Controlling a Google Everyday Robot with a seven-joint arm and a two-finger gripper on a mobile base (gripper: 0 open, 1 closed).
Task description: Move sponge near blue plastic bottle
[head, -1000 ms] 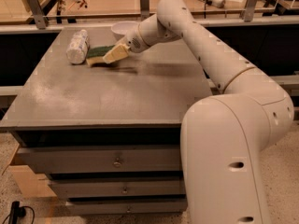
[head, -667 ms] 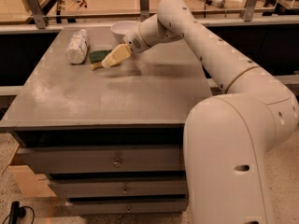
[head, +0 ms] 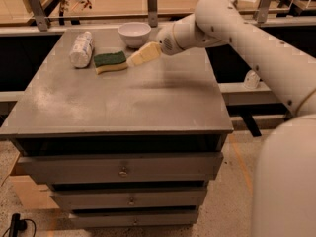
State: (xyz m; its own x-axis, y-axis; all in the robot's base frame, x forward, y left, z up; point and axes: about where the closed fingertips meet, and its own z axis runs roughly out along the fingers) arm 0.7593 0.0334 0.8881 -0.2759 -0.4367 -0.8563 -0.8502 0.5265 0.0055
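Grey cabinet top [head: 123,102] bears sponge [head: 110,61] between blue plastic bottle [head: 82,49] and hand [head: 132,60].

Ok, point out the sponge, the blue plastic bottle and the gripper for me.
sponge [head: 109,59], camera view, green top.
blue plastic bottle [head: 82,49], camera view, wrapped body.
gripper [head: 133,59], camera view, its tip, beside the sponge.

The pincer [head: 133,59] hangs at the sponge's [head: 110,61] 3 o'clock. Its arm [head: 256,43] hides the bench's [head: 148,102] 1 o'clock corner, and the body [head: 286,181] is cut by the right edge.
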